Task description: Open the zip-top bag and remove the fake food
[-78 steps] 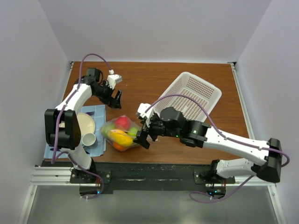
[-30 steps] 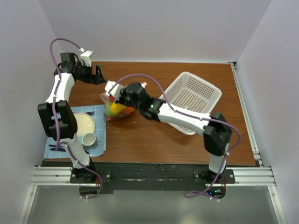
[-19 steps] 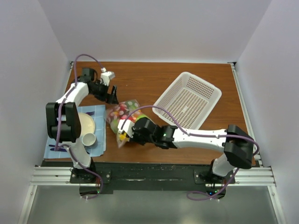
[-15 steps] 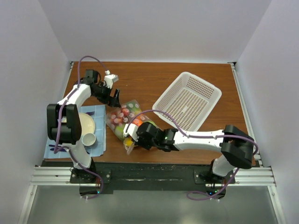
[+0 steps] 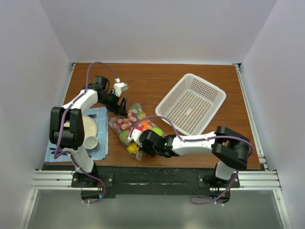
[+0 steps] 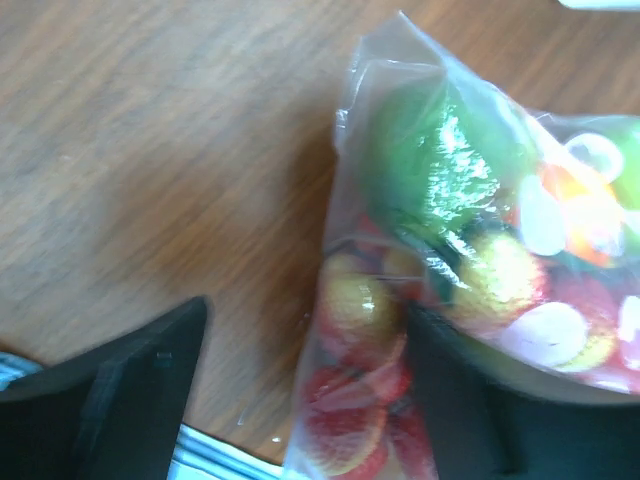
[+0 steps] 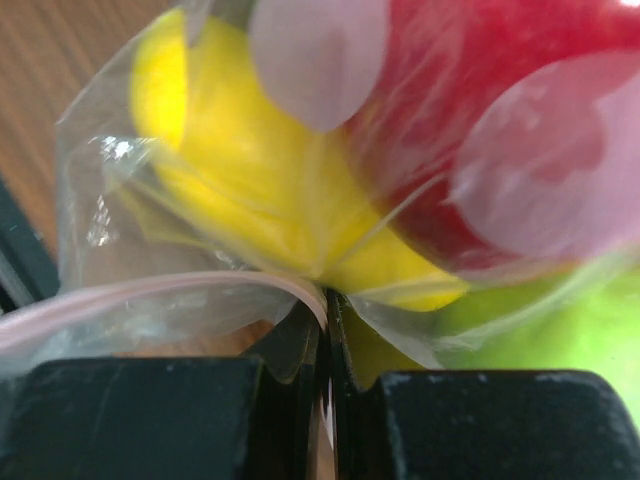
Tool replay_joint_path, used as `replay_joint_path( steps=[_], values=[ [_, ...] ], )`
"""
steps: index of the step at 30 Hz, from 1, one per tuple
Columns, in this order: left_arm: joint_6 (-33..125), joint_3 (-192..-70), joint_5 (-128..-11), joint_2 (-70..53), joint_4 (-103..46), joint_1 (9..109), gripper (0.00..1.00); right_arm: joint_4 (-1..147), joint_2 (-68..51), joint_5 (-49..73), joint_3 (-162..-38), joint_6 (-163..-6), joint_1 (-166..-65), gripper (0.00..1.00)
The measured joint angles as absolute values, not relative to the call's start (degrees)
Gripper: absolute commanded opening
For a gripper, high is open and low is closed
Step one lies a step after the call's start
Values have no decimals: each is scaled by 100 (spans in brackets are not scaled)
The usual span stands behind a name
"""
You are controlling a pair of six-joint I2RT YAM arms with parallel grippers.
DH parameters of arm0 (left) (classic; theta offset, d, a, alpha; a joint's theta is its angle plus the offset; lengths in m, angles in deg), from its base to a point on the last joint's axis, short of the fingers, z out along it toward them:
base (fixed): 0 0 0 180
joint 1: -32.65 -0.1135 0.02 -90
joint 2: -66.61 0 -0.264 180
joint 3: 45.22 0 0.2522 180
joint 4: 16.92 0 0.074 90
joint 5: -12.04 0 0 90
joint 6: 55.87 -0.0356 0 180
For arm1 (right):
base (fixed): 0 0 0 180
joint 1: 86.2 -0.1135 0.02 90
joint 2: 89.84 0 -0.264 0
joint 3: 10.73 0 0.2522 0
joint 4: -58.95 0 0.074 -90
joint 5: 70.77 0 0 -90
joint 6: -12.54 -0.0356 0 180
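The clear zip-top bag (image 5: 131,125) lies on the wooden table, stuffed with fake food. At its near end, my right gripper (image 5: 137,144) is shut on the bag's zip strip (image 7: 200,285); a yellow piece (image 7: 250,190), a red apple (image 7: 480,120) and something green (image 7: 570,340) press against the plastic just beyond the jaws. My left gripper (image 5: 122,106) is at the bag's far end, open. Its fingers (image 6: 110,395) straddle the corner holding red grapes (image 6: 355,425), with a green apple (image 6: 440,150) further in. The right-hand finger looks to touch the plastic.
A white mesh basket (image 5: 193,102) stands at the back right. At the left, a beige plate (image 5: 86,126) and a white cup (image 5: 90,142) rest on a blue mat (image 5: 99,114). The table's near edge is just below the bag.
The right gripper has come down and closed on the bag's near end. The left gripper has come right and down over the bag's far end, its jaws narrowing slightly.
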State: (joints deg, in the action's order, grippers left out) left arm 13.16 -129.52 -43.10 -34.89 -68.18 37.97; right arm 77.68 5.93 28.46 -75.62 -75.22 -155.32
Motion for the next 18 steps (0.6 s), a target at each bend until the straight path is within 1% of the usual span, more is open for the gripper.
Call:
replay_joint_path(
  steps=[1, 2, 3, 4, 5, 7, 8, 10, 12, 13, 15, 18],
  values=[
    [1287, -12952, -4260, -3489, -6857, 3797, 31, 7738, 643, 2895, -7571, -7531, -15532, 9],
    [1246, -12956, -4212, -3489, -6907, 3797, 13, 7707, 702, 2949, -7591, -7533, -15532, 15],
    [1237, -12972, -4162, -3491, -6969, 3797, 0, 7670, 763, 3037, -7628, -7533, -15534, 19],
    [1215, -12996, -4105, -3493, -7021, 3797, 0, 7619, 822, 3104, -7669, -7537, -15534, 24],
    [1202, -13074, -4127, -3498, -7087, 3795, 0, 7606, 886, 3190, -7733, -7541, -15534, 33],
    [1185, -13300, -4188, -3548, -7185, 3758, 0, 7602, 971, 3308, -7835, -7546, -15534, 42],
    [1187, -13483, -4258, -3587, -7235, 3716, 0, 7600, 995, 3367, -7881, -7544, -15534, 50],
    [1191, -13791, -4396, -3635, -7281, 3631, 0, 7589, 980, 3496, -7916, -7544, -15530, 58],
    [1189, -14049, -4551, -3646, -7285, 3537, 0, 7591, 899, 3607, -7918, -7548, -15530, 60],
    [1189, -14152, -4630, -3646, -7283, 3496, 0, 7606, 836, 3660, -7918, -7550, -15530, 64],
    [1187, -14285, -4787, -3646, -7270, 3421, 0, 7622, 615, 3769, -7910, -7561, -15530, 65],
    [1182, -14298, -5030, -3646, -7233, 3356, 0, 7613, 49, 3861, -7809, -7614, -15530, 63]
  ],
)
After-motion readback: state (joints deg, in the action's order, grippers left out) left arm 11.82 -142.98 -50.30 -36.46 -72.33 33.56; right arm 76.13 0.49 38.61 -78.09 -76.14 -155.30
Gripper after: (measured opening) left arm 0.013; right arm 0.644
